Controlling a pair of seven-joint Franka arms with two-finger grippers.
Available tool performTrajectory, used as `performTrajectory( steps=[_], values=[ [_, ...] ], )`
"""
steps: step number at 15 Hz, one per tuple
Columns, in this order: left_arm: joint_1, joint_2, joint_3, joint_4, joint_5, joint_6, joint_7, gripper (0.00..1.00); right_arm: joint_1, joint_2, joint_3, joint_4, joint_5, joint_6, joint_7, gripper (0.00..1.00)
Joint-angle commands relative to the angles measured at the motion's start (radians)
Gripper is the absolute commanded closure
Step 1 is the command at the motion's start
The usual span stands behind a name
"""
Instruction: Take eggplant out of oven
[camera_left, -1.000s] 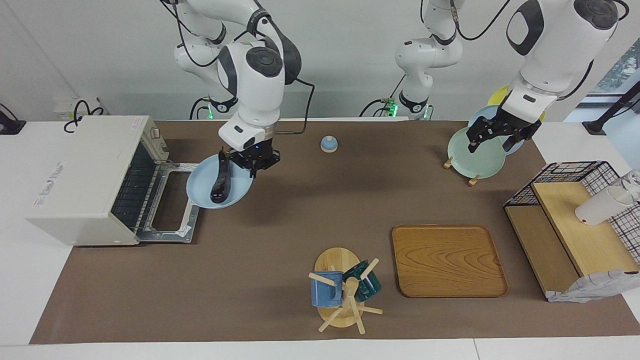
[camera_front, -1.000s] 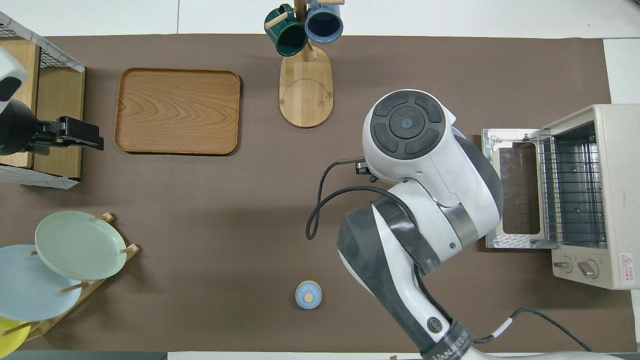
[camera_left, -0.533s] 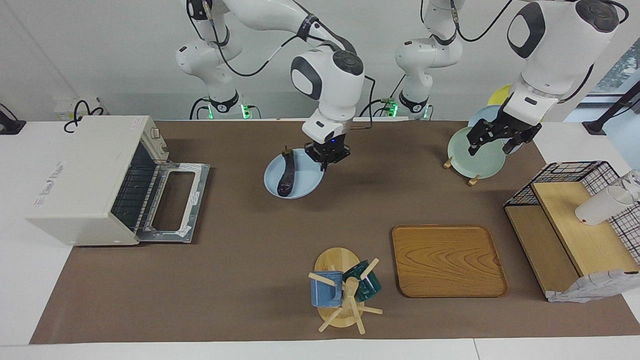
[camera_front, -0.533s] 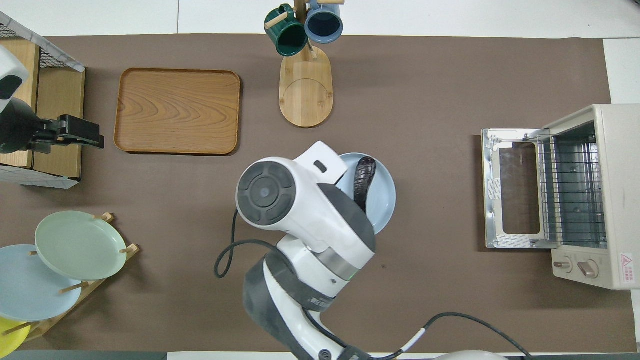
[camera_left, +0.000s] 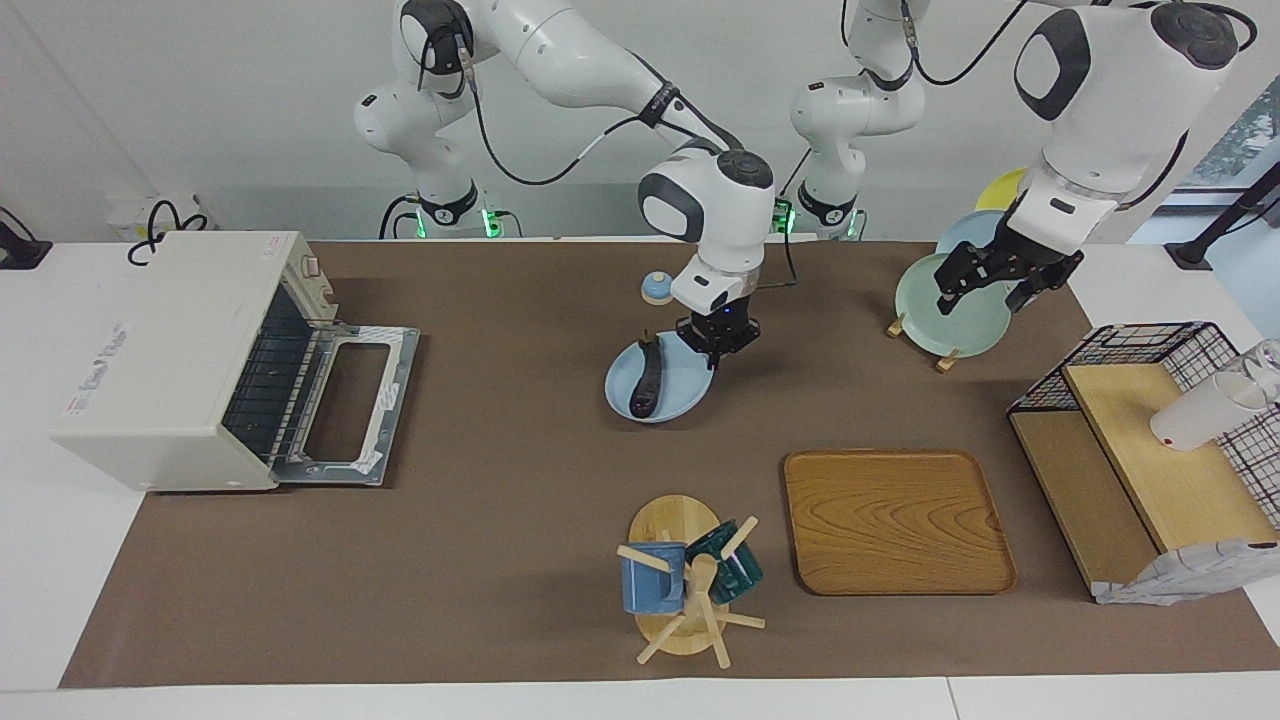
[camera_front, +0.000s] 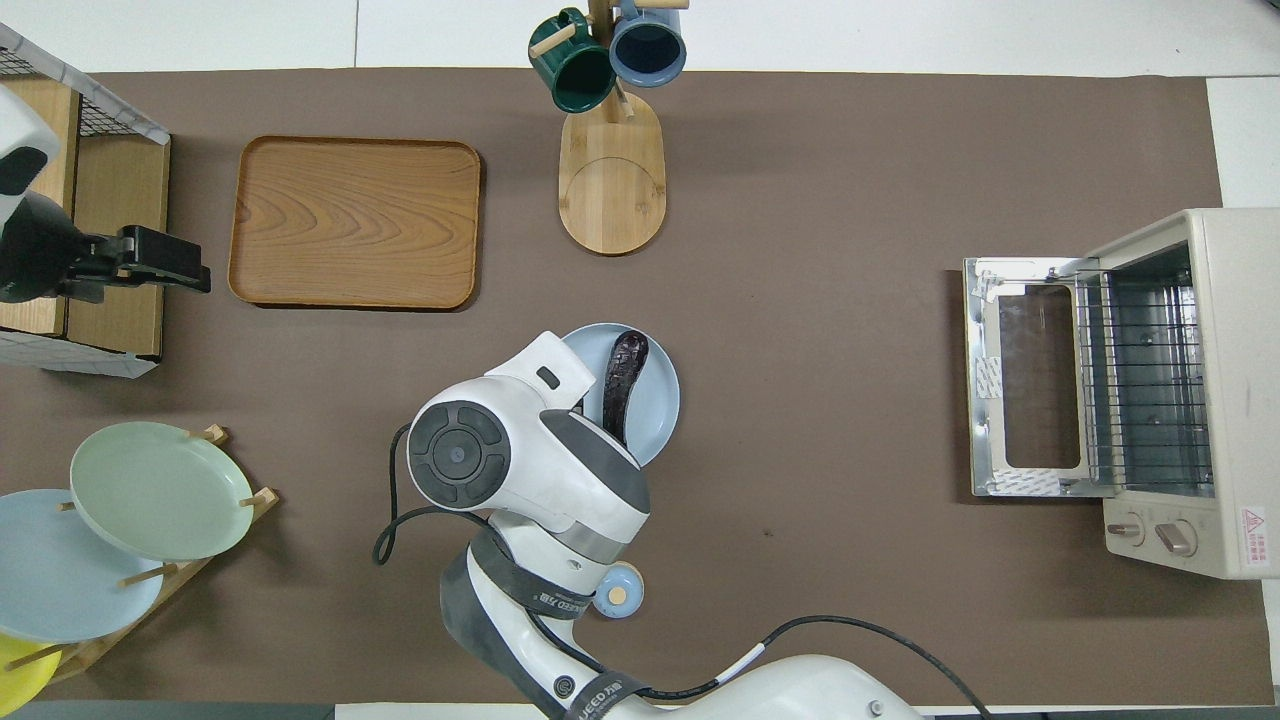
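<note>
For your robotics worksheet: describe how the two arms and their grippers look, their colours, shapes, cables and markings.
Both arms are glossy white with rounded casings and dark grey joint caps. Black cables loop along them, and green lights glow at the bases. The right gripper and left gripper are black, with two fingers each. One wrist band carries lettering.

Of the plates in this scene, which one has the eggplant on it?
The light blue plate at mid-table, gripped at its rim by the right gripper, carries the eggplant. The other plates stand bare in the wooden rack.
</note>
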Motion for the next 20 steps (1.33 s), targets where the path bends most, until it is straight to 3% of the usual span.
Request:
performTrajectory(
  steps=[1, 3, 8, 15, 16, 18, 20],
  values=[
    [0.009, 0.003, -0.004, -0.010, -0.014, 0.020, 0.001, 0.00, -0.012, 0.000, 0.005, -0.032, 0.041, 0.069, 0.010, 1.00],
    [0.011, 0.003, -0.004, -0.010, -0.014, 0.021, 0.001, 0.00, -0.019, 0.002, 0.005, -0.038, 0.043, 0.118, 0.005, 0.78],
    [0.006, 0.009, -0.004, -0.009, -0.016, 0.029, 0.001, 0.00, -0.027, -0.021, 0.005, -0.004, 0.027, 0.057, -0.008, 0.57],
    [-0.168, 0.148, -0.005, -0.013, -0.062, 0.145, -0.079, 0.00, -0.244, -0.234, 0.005, -0.024, 0.036, -0.282, -0.295, 0.58],
    [-0.202, 0.165, -0.005, -0.018, -0.071, 0.178, -0.105, 0.00, -0.269, -0.243, 0.003, -0.039, 0.036, -0.317, -0.321, 0.65],
    [-0.294, 0.213, -0.005, -0.044, -0.074, 0.268, -0.197, 0.00, -0.309, -0.279, 0.002, -0.117, 0.030, -0.345, -0.328, 0.89],
    [-0.369, 0.214, -0.004, -0.139, -0.074, 0.387, -0.240, 0.00, -0.369, -0.309, 0.000, -0.203, 0.024, -0.324, -0.399, 0.97]
  ],
)
